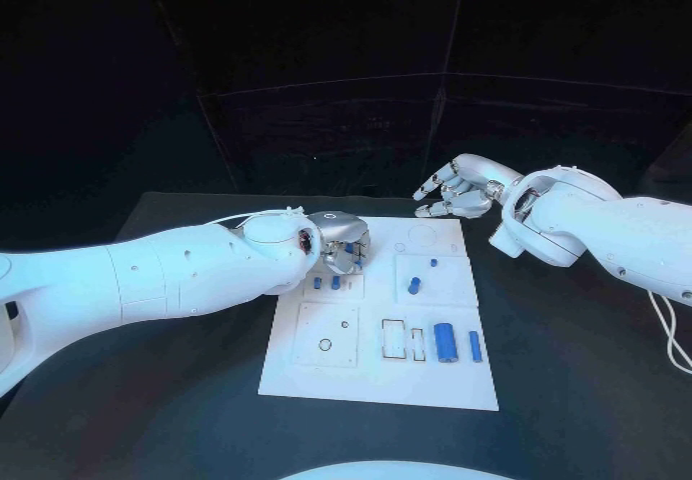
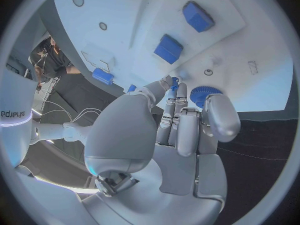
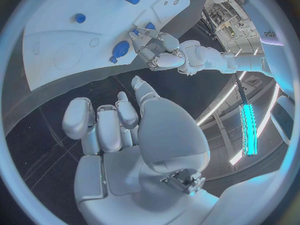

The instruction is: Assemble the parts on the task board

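- Nearest the head camera, the board [image 1: 378,385] lies mid-table; loose parts [image 1: 446,342] rest near its right edge, others [image 1: 414,285] stand farther in.
- Left hand [image 1: 339,246] hovers over the board's far-left area, fingers curled down toward a round ridged part [image 2: 201,93] and a small peg [image 2: 175,80].
- The fingertips [image 2: 167,81] pinch the peg.
- Right hand [image 1: 457,189] hangs beyond the board's far edge, fingers apart, holding nothing.
- Advice: keep the left wrist steady, lower vertically, align the peg with its hole before pressing.
- Hidden: the board surface beneath the left hand.
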You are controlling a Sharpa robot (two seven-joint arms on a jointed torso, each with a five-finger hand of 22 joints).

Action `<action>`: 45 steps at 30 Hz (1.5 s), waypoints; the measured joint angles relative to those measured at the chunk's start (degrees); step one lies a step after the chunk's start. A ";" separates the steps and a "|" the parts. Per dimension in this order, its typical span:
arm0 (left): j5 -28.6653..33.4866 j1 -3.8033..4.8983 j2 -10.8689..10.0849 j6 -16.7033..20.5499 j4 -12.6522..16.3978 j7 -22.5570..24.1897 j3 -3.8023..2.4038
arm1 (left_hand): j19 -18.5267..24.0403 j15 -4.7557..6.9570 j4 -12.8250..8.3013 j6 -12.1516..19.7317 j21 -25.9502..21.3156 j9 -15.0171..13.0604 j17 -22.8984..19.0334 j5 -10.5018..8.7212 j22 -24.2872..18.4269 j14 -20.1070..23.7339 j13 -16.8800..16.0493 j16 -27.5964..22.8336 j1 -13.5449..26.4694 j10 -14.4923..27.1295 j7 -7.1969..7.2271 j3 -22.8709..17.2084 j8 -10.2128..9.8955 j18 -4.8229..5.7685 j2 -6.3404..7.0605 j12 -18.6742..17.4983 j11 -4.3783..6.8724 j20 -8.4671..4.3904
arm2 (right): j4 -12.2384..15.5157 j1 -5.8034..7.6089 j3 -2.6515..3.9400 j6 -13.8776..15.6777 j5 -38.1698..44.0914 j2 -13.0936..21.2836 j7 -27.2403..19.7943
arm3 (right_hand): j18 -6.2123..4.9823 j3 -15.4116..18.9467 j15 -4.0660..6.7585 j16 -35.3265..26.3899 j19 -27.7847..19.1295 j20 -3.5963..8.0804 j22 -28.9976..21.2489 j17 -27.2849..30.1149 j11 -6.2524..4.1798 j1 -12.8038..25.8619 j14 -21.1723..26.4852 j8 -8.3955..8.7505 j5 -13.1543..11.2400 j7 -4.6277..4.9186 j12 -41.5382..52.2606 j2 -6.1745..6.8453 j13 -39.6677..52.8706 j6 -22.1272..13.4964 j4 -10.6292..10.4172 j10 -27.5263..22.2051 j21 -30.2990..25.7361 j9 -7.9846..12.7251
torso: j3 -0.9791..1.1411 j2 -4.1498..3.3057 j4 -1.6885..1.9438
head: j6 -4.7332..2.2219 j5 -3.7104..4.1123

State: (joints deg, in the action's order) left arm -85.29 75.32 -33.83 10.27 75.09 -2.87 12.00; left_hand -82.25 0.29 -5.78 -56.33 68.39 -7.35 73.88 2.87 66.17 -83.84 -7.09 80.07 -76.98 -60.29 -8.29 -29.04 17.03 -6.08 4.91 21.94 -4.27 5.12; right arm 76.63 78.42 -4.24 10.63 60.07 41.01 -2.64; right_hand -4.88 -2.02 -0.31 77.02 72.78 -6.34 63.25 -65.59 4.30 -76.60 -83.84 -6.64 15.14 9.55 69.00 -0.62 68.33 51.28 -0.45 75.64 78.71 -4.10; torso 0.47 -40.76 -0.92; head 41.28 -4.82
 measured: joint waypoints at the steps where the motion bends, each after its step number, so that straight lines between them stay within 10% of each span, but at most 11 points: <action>1: 0.00 0.00 -0.24 0.15 0.29 0.02 -0.11 | 0.00 0.00 0.00 0.00 0.00 0.03 0.02 0.00 0.05 0.00 0.04 0.00 0.00 -0.12 0.00 0.00 -0.13 -0.01 0.00 -0.09 -0.12 0.00 | -0.01 0.00 0.00 0.00 0.00 0.00 0.00 | 0.01 0.00 0.00 0.00 0.00 0.00 0.00 0.00 0.00 0.00 0.00 0.00 0.00 0.00 0.00 0.00 0.00 0.00 0.00 0.00 0.00 0.00 | -0.01 0.00 0.00 | -0.04 -0.05; 22: 0.05 0.04 -7.24 1.86 4.16 0.03 -1.07 | 0.00 0.00 -0.15 -0.40 0.84 0.10 0.03 0.00 0.85 0.00 0.22 0.22 0.00 -0.54 0.00 -0.15 -0.38 -0.03 0.00 -0.42 -0.11 0.00 | -0.02 0.00 0.00 0.00 0.06 0.25 -0.08 | 0.00 0.00 0.00 -0.21 0.00 0.00 0.00 0.00 0.00 0.00 0.00 0.00 0.00 0.00 0.00 0.00 0.00 0.00 0.00 0.00 0.00 0.00 | 0.01 -0.07 0.01 | -0.36 -0.38; 45: 0.32 0.03 -7.20 2.04 2.96 -0.07 -1.27 | -0.20 0.00 -0.15 -0.79 1.12 0.20 -0.01 -0.01 1.20 0.00 0.35 0.22 0.27 -0.93 0.01 -0.14 -0.61 -0.07 0.27 -0.71 -0.11 0.20 | -0.04 -0.01 0.00 -0.01 0.08 0.25 -0.14 | 0.00 0.00 0.00 -0.20 0.00 0.00 0.00 0.00 0.00 0.00 0.00 0.00 0.00 0.00 0.00 0.00 0.00 0.00 0.00 0.00 0.00 0.00 | 0.05 -0.11 -0.09 | -0.09 -0.46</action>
State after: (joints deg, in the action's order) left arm -84.97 75.34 -41.03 12.31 78.04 -2.94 10.73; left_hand -82.45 0.29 -5.93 -57.12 69.51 -7.15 73.87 2.86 67.38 -83.84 -6.74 80.29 -76.71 -61.22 -8.28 -29.18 16.43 -6.15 5.18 21.23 -4.39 5.32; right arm 76.59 78.41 -4.24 10.62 60.15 41.26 -2.78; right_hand -4.88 -2.02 -0.31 76.81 72.78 -6.33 63.25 -65.59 4.30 -76.60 -83.84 -6.64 15.14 9.55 69.00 -0.62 68.33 51.28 -0.45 75.64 78.71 -4.10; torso 0.52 -40.87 -1.01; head 41.19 -5.28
